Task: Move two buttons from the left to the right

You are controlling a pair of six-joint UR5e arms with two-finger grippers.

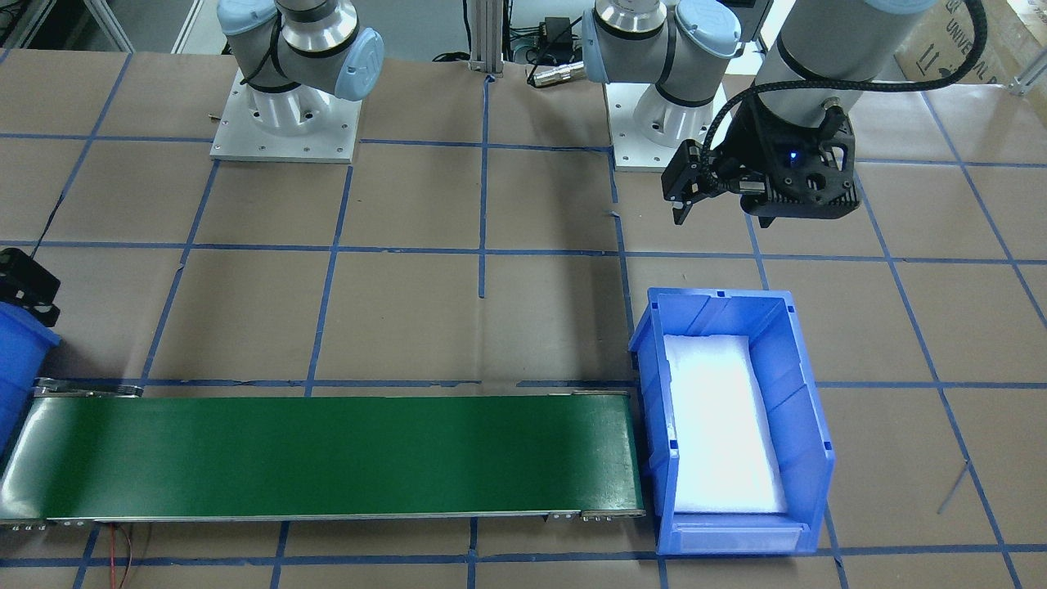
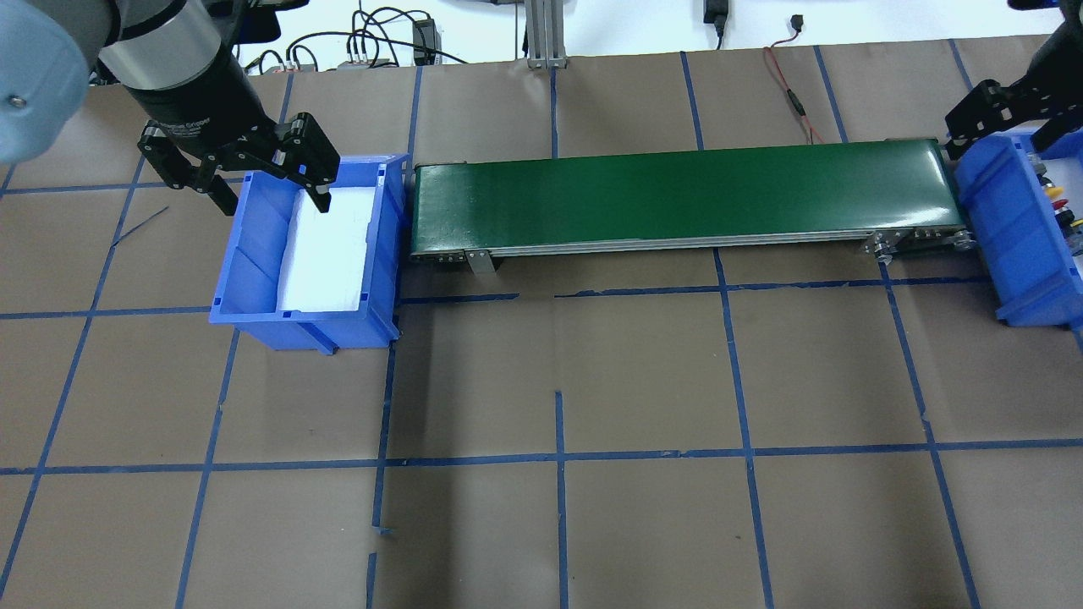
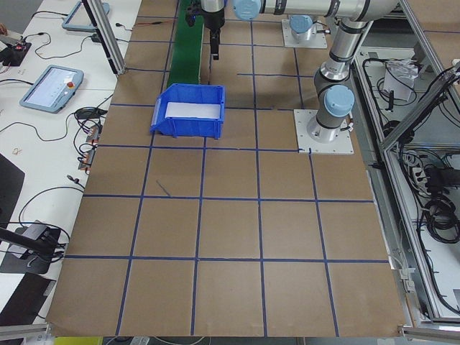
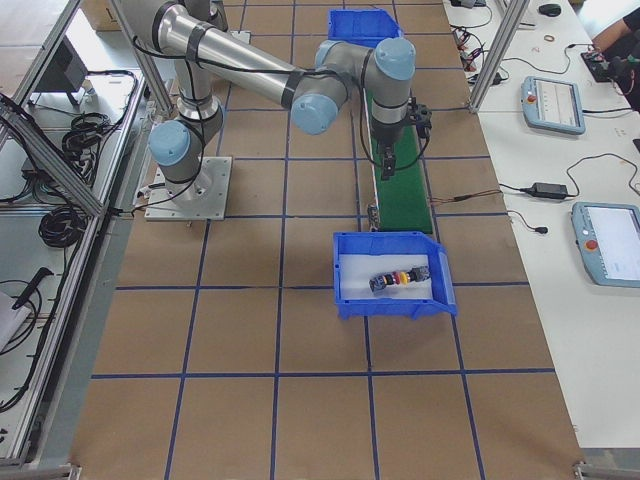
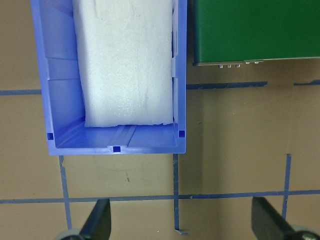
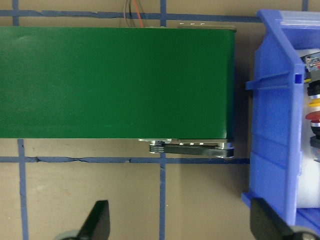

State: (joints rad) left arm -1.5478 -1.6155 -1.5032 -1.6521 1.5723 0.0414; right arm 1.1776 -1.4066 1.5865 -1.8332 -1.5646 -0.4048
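At the upper left of the overhead view, your left gripper hangs over the far end of the left bin. Its jaws are spread wide with nothing between them. In the left wrist view the two fingertips sit at the bottom corners, well apart, with brown bench showing between them. A white foam pad lies in that bin.

Next comes the green belt, running across the upper middle. It starts just beside the left bin and reaches the right bin, which is cut off by the right edge of the frame.

Both buttons lie in that right bin. At the right edge of the right wrist view you can see the yellow button directly above the red button, side by side. In the right side view they lie in a short row on the foam, near the middle of the bin.

At the upper right of the overhead view, your right gripper hangs above where the belt's end meets the bin — jaws wide open, holding nothing.
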